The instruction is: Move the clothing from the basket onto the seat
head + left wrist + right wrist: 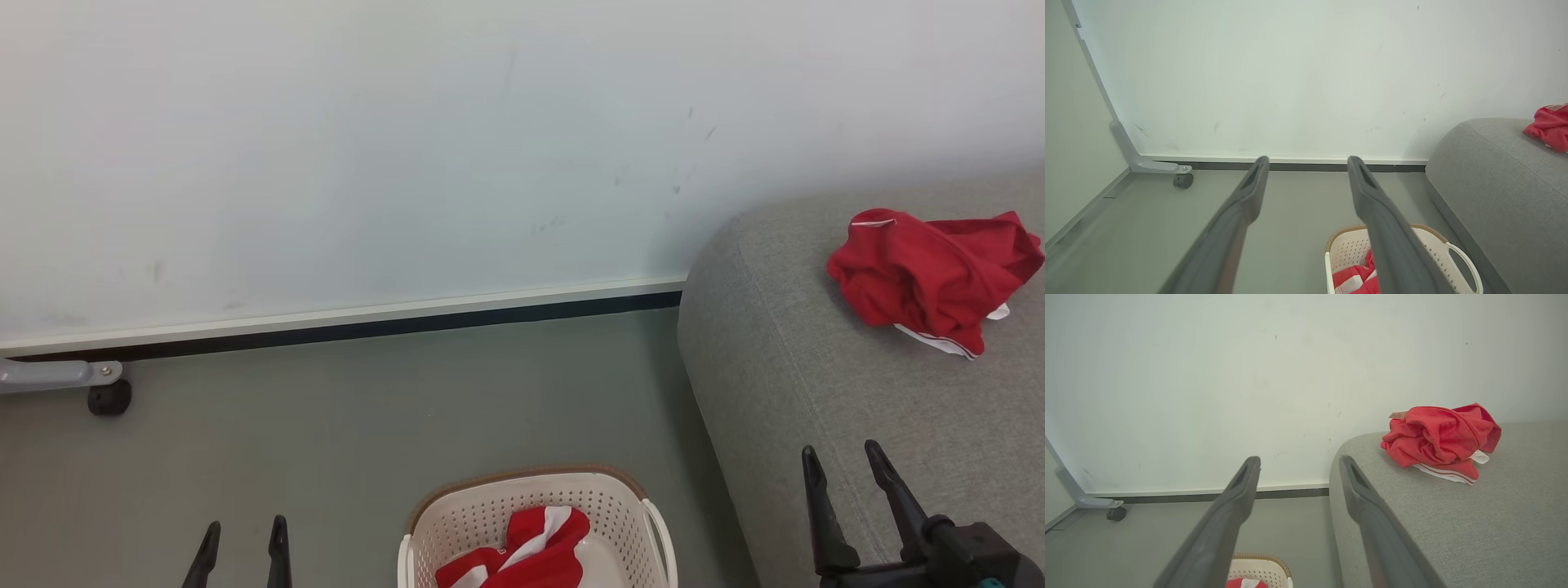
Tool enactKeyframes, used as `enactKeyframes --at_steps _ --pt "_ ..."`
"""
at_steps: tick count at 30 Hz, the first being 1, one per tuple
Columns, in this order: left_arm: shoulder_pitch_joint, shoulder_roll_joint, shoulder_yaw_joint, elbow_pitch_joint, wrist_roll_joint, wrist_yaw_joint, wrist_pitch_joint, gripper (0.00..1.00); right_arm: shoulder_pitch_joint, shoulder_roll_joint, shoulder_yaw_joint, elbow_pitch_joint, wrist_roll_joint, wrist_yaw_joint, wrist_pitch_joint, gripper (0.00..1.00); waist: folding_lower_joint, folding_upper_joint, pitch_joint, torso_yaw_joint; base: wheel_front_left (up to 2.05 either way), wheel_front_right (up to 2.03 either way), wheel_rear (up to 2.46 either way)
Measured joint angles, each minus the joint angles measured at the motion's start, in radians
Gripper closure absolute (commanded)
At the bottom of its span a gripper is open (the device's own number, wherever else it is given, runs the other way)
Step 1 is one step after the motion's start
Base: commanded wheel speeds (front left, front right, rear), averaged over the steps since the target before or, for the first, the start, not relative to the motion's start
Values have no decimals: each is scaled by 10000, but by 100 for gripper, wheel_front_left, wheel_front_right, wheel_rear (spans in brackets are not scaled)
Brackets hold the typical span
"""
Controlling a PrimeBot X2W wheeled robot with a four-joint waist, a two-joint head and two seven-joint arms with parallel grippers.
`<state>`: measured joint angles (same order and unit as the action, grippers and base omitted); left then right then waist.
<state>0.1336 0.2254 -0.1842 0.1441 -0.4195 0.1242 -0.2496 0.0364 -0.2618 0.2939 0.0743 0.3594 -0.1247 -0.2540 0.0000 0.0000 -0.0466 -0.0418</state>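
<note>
Left gripper [246,529]: fingers spread wide with nothing between them. They rise from the lower left edge of the head view and point up the frame, over bare grey floor [326,425] to the left of the basket [531,476]. In its own wrist view the two fingers point towards the foot of the white wall [408,163].

Right gripper [841,451]: also spread apart and empty. Its fingers are raised over the near part of the seat [816,392] and lean slightly left in the head view, with the black wrist body at the bottom right corner.

Basket: stands on the floor just beside the seat's rounded end, cut off by the bottom edge of the head view. It has a brown rim, perforated cream walls and a handle on the seat side. A striped garment [522,555], red with white bands, lies inside it.

Seat: a red garment [931,273] lies crumpled on top, well apart from the right gripper and nearer the wall. White trim with thin red stripes shows along its lower edge.

Markings: a small label sits at the red garment's upper left corner, its print too small to read.

Other: a grey frame foot with a dark caster [108,398] stands by the wall at left.
</note>
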Motion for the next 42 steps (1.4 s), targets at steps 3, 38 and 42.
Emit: enactKeyframes --at_steps 3,38,42 --pt "74 -40 73 -63 15 0 0 0 30 36 -81 -29 -13 0 0 0 0 0 -23 -14 0 0 0" --pt "-3 -88 -182 -639 679 -123 0 0 106 347 -646 -750 -483 -27 -25 0 1 0 930 -274 0 0 0" --pt "-692 -88 -401 -439 794 -286 13 0 -282 391 -792 -928 -556 -27 -25 0 1 0 1370 -361 0 0 0"
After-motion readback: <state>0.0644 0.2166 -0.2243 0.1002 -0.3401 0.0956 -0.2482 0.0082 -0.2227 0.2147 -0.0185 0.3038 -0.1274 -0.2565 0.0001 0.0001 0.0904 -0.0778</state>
